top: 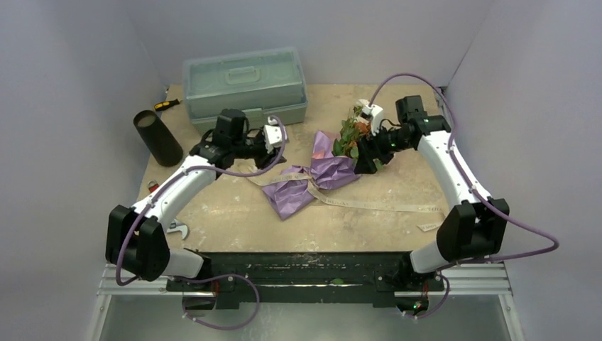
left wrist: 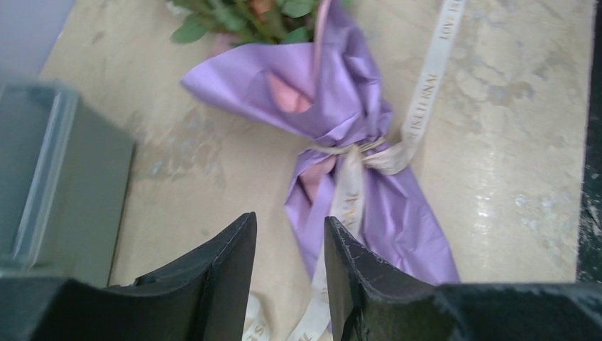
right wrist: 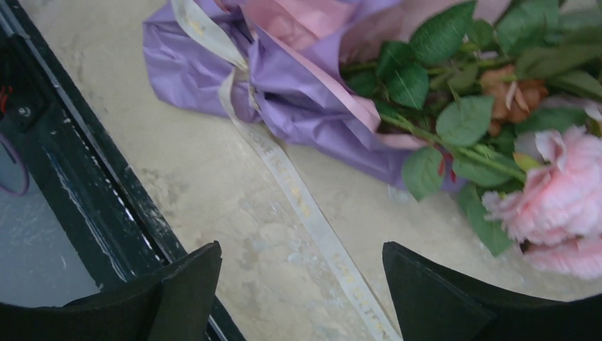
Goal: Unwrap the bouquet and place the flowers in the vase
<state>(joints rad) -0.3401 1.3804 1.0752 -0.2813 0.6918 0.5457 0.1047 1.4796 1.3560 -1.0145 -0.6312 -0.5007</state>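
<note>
Top external view is showing the bouquet (top: 312, 179) lying on the table (top: 227, 213) between the 2 arms. Its purple paper is crinkled, and its beige ribbon (top: 376, 207) is knotted around the middle and trailing toward the right arm's base. The flowers (top: 350, 133) are sticking out of the wrap's far end, with pink roses and green leaves resting on the tabletop. The vase (top: 157, 138) is standing well apart at the left edge, near the pale green toolbox (top: 245, 84). The left gripper (left wrist: 289, 273) is hovering over the ribbon's loose tail with its fingers a little apart, gripping nothing. The right gripper (right wrist: 302, 284) is hanging just beside the flowers, fingers spread wide and holding nothing.
</note>
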